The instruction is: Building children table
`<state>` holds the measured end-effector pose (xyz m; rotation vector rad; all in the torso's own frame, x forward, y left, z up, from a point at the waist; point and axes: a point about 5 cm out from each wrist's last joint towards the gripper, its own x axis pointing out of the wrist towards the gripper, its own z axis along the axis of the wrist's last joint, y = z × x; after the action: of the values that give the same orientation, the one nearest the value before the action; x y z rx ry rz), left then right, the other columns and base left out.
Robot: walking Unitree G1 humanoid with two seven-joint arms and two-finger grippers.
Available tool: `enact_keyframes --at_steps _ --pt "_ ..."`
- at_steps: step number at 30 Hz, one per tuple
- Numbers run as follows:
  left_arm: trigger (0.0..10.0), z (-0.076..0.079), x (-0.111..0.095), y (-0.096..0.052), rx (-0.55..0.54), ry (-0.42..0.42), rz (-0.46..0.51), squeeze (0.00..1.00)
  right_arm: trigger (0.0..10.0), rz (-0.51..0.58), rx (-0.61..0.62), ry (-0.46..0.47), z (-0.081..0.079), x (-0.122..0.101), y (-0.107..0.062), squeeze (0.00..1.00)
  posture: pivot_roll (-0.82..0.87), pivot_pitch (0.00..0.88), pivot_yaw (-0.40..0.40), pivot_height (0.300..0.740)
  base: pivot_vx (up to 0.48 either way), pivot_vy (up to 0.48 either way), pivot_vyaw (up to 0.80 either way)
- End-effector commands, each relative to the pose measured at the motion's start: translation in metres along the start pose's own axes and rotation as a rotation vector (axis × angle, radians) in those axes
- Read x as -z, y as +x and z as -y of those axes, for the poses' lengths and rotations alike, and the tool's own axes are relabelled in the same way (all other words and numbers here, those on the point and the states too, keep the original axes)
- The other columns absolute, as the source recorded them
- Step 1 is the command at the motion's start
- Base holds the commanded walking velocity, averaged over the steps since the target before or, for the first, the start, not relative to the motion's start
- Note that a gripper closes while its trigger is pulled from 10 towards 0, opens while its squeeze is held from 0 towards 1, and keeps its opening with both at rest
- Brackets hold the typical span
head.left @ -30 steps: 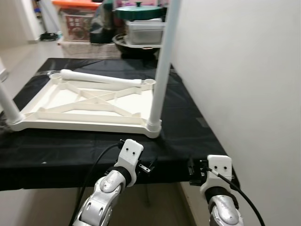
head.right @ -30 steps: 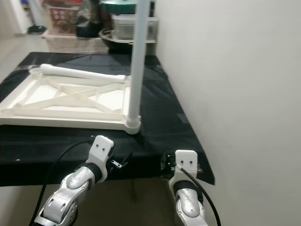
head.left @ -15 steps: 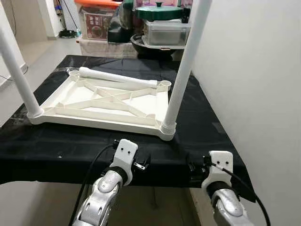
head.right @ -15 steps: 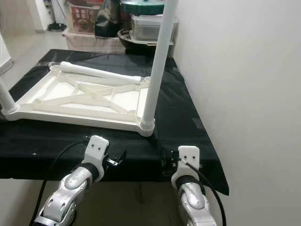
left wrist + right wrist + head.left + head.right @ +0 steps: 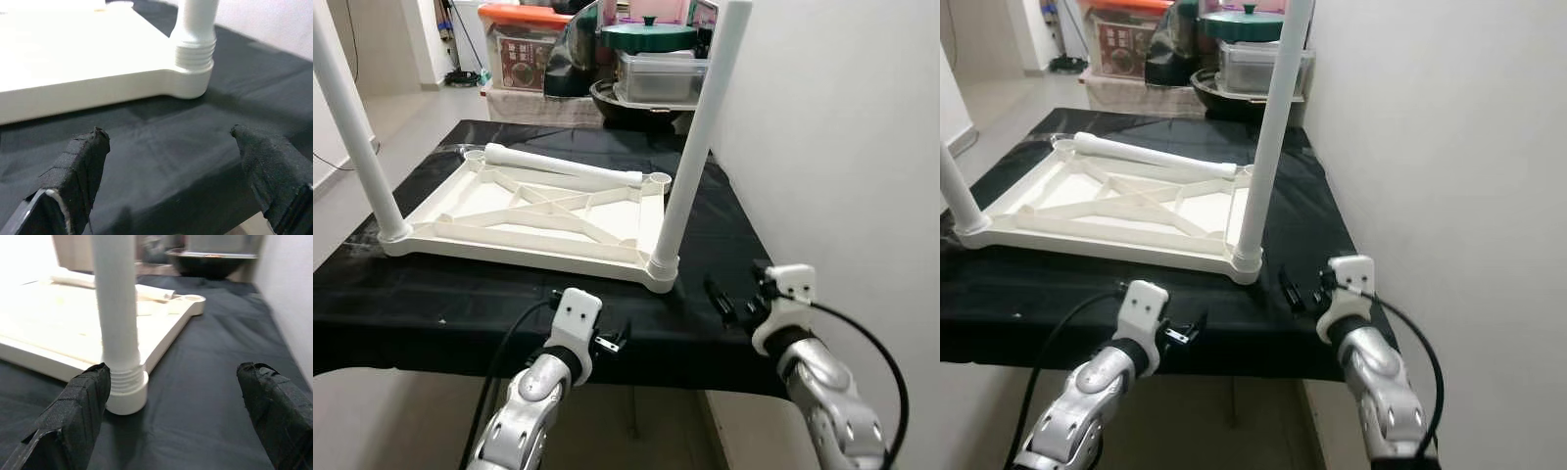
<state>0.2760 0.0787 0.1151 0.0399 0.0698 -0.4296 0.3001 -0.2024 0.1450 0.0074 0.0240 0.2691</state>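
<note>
The white plastic children's tabletop [image 5: 524, 211] lies upside down on the black-covered table [image 5: 460, 313], toward its far half. Two white round legs [image 5: 697, 147] stand screwed into its near corners; a third white leg [image 5: 563, 166] lies loose along its far edge, so about half the legs seem left to fit. The right gripper [image 5: 736, 302], fingers spread, hovers near the table's near right corner, just beside the near right leg. The left gripper [image 5: 612, 343], also spread, hangs at the table's near edge
</note>
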Motion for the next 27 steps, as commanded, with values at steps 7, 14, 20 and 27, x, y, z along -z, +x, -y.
enact_keyframes --at_steps 7,14,20,27 --pt "10.0 0.010 -0.009 -0.014 0.075 0.016 0.050 0.00 10.0 -0.037 -0.246 0.022 0.001 -0.008 0.017 0.00 0.16 0.000 -0.106 0.740 0.000 0.000 0.00" --pt "10.0 0.010 -0.013 -0.021 0.082 0.015 0.050 0.00 10.0 -0.016 -0.279 0.007 0.006 -0.020 0.031 0.00 0.17 0.021 -0.110 0.740 0.000 0.000 0.00" --pt "10.0 0.013 -0.018 -0.031 0.096 0.018 0.049 0.00 10.0 0.008 -0.283 -0.006 0.010 -0.033 0.046 0.00 0.18 0.061 -0.111 0.740 0.000 0.000 0.00" --pt "10.0 0.014 -0.020 -0.036 0.106 0.019 0.046 0.00 10.0 0.010 -0.264 -0.005 0.012 -0.034 0.051 0.00 0.18 0.074 -0.113 0.740 0.000 0.000 0.00"
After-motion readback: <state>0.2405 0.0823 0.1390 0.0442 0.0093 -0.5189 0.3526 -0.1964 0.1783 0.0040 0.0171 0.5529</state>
